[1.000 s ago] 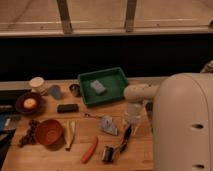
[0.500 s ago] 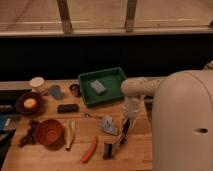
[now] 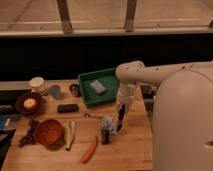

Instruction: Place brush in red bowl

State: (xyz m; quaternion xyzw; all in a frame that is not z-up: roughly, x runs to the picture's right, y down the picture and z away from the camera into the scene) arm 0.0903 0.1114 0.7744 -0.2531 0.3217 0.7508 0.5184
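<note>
Robot test bench beside a window

A wooden table (image 3: 135,150) under a long window (image 3: 95,15) holds a loose mix of a green tray (image 3: 83,91), red bowl (image 3: 49,131) and cup (image 3: 36,83), suggesting a lab rather than a home. The white arm (image 3: 131,75) raises its closed gripper (image 3: 120,124) just in front of the tray.

Closed hand (image 3: 119,126) lifting brush (image 3: 105,136)

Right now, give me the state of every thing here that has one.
red bowl: upright, empty.
brush: in the gripper, outside the red bowl.
gripper: fingers shut, above the table, holding the brush.
green tray: holds a grey block.
brown bowl: holds a yellow ball.
</note>
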